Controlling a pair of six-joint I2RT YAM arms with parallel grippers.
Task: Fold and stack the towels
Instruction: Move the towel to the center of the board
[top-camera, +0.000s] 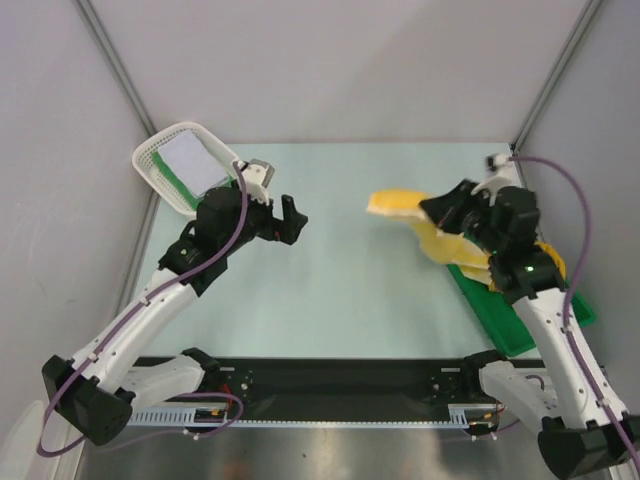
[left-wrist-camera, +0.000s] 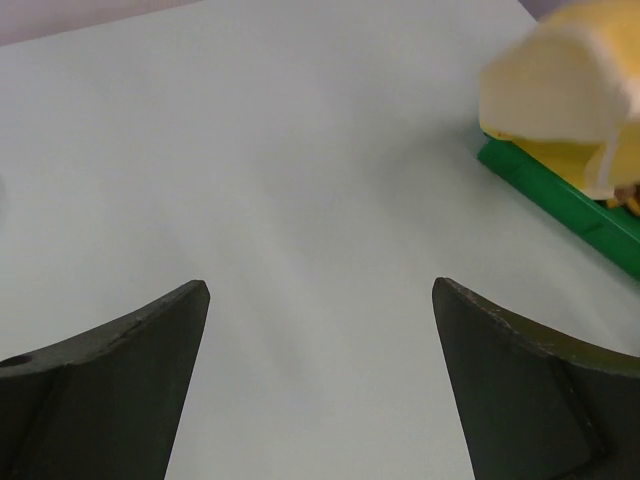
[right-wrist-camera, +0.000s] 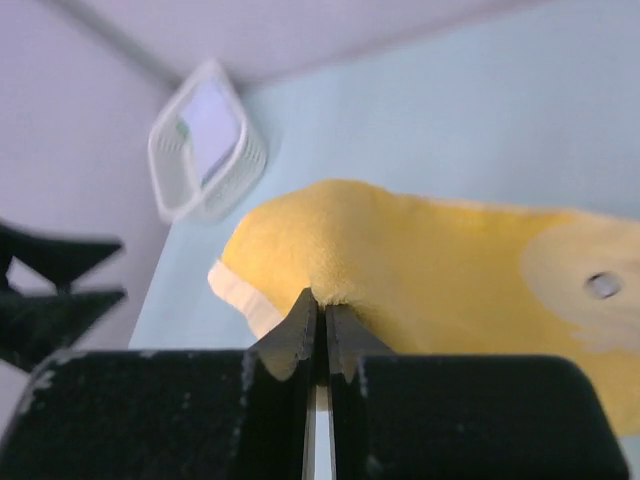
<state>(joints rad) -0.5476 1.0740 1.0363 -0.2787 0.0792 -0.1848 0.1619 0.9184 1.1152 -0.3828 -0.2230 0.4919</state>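
At the upper left of the top view, a white mesh basket (top-camera: 160, 172) stands tipped at the worktop's (top-camera: 350, 290) corner. A white towel (top-camera: 195, 160) lies inside it, with a green strip (top-camera: 178, 185) along the towel's lower edge; too little of the strip shows to say what it is.

Just right of the basket, the left end effector (top-camera: 288, 216) is released. In its wrist view its fingers (left-wrist-camera: 130, 390) stand wide apart over bare worktop, touching nothing, and their tips alone show.

Right of centre, the yellow towel (top-camera: 400, 205) hangs lifted off the worktop. The right end effector (top-camera: 440, 212) is clenched on its edge. The right wrist view shows the two fingertips (right-wrist-camera: 300, 325) pressed together with a pinch of yellow cloth between them. The rest of the towel spreads out blurred beyond them.

At the lower right lies the green tray (top-camera: 510, 320), partly under the right arm. The towel's trailing end reaches down onto the tray. More yellowish cloth there is mostly hidden by the arm, so I cannot tell whether it is a separate piece.
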